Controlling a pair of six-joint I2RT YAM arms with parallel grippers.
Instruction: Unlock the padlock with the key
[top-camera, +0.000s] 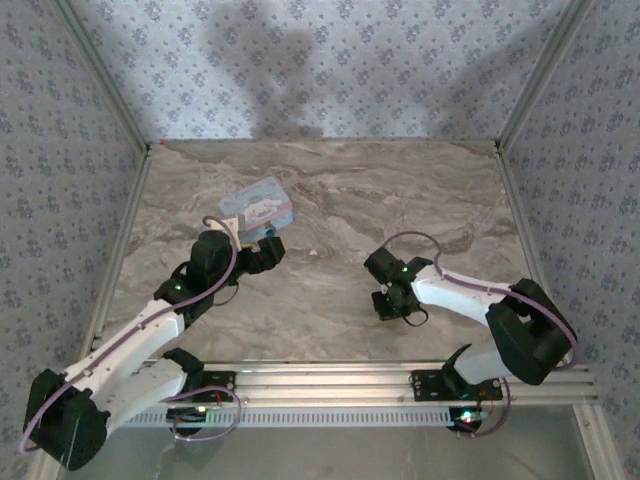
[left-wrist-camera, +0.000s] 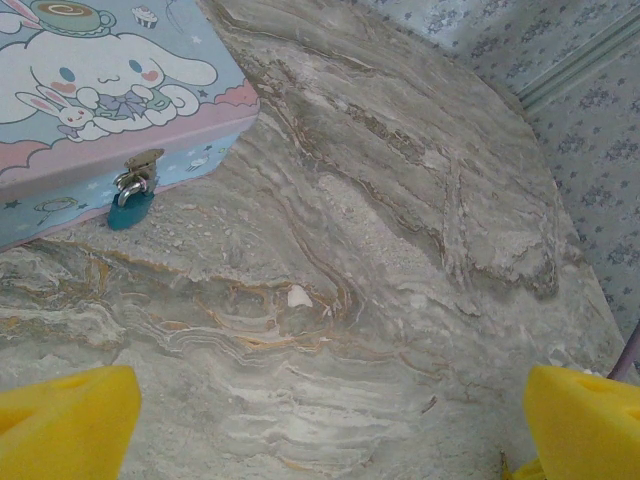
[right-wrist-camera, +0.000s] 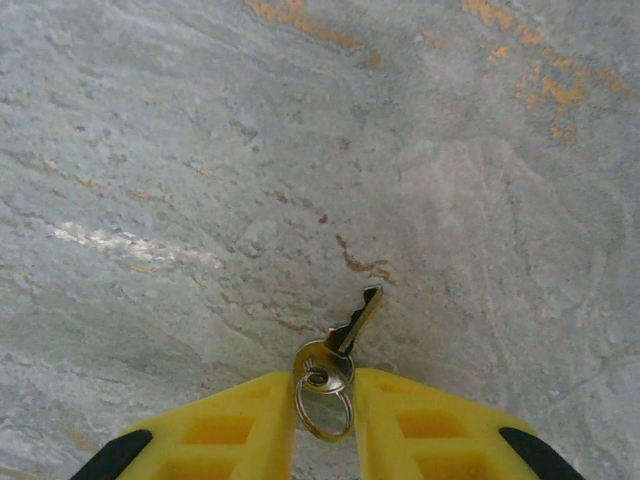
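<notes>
Yellow fingers (right-wrist-camera: 230, 425) of the right gripper (right-wrist-camera: 325, 392) are seen closing around the round head of the key (right-wrist-camera: 347, 332), blade pointed away over the marble table (right-wrist-camera: 300, 150), a small ring (right-wrist-camera: 322, 412) attached to it. Meanwhile the left gripper (left-wrist-camera: 320, 440) is spread wide open, held just beside the cartoon tin box (left-wrist-camera: 100, 80). Tiny blue padlock (left-wrist-camera: 130, 207) is hung on the box's front clasp (left-wrist-camera: 142, 163), well apart from the key

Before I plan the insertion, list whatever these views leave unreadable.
1. The padlock: left wrist view, its keyhole is too small to find.
2. The tin box: same view, cut off by the top and left edges.
3. The key: right wrist view, unclear whether the right end effector clamps it or merely straddles it.
</notes>
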